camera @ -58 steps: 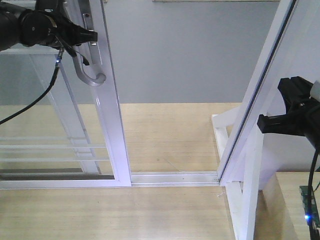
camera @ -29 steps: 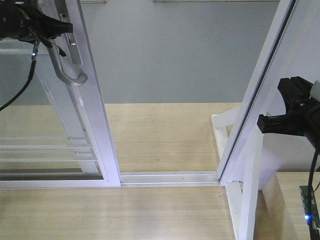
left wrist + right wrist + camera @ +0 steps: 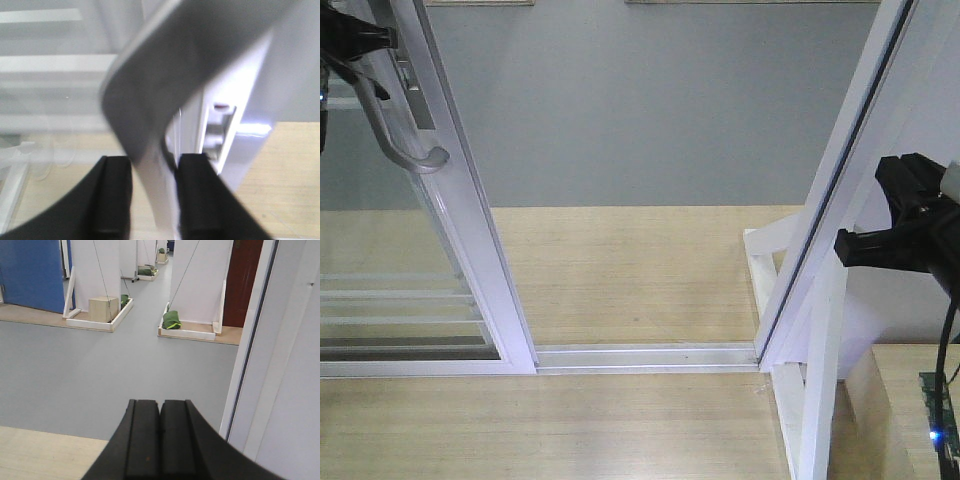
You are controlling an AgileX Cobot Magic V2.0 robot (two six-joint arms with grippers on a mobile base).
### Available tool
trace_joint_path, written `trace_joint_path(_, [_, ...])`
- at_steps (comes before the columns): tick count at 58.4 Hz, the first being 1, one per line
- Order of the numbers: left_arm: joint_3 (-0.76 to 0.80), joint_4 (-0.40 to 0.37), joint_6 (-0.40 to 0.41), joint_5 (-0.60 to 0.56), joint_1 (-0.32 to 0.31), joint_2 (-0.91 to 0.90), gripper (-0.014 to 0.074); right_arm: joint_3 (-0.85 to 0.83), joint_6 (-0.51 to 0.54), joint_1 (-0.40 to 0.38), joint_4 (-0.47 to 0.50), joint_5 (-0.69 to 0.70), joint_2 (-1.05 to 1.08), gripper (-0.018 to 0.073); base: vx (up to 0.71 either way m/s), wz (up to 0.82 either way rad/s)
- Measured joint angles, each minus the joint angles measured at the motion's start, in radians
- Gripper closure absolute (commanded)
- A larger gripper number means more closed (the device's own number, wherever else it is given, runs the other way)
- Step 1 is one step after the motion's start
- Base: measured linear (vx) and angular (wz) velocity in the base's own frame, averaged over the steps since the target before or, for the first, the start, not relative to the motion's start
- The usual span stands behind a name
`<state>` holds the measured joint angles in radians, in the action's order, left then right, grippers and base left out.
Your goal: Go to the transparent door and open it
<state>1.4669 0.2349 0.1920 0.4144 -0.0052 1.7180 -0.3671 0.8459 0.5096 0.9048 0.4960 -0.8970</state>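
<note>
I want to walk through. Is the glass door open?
Open. The transparent door stands far left, leaving bare track before the white frame post.

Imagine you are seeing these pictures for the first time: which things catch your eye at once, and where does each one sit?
First, the transparent door at the left of the front view, its white frame slanting above a wide gap along the floor track. Next, the curved grey handle on its side rail, with the left end effector closed around it in the left wrist view. At the right edge, the right end effector hangs shut beside the white door-frame post.
</note>
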Motion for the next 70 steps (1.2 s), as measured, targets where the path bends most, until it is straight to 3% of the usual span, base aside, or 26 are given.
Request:
trace_joint_path(18, [-0.431,-0.020,-0.006,-0.198,-0.026,-0.426,0.0596,0.000,0.000,0.000,0.000,-0.014,0.003,0.0564,0.00,0.00])
trace_joint_path(36, [-0.837,-0.020,-0.008,-0.238,-0.026,-0.852,0.0596,0.000,0.068,0.000,0.042,-0.111,0.089,0.0564,0.00,0.00])
trace_joint_path(43, [-0.962,-0.020,-0.015,-0.226,-0.026,-1.022,0.0596,0.000,0.166,0.000,0.152,-0.115,0.149,0.0564,0.00,0.00])
trace_joint_path(52, [-1.083,-0.032,-0.018,-0.154,-0.026,-1.221,0.0596,0.000,0.382,0.000,0.356,-0.150,0.238,0.0564,0.00,0.00])
trace_joint_path(61, [-1.139,-0.062,-0.021,-0.058,-0.026,-1.367,0.0596,0.000,0.600,0.000,0.559,-0.177,0.309,0.0564,0.00,0.00])
trace_joint_path(70, [-1.151,-0.106,-0.021,-0.048,-0.026,-1.445,0.0596,0.027,0.765,0.000,0.707,-0.135,0.363,0.0564,0.00,0.00])
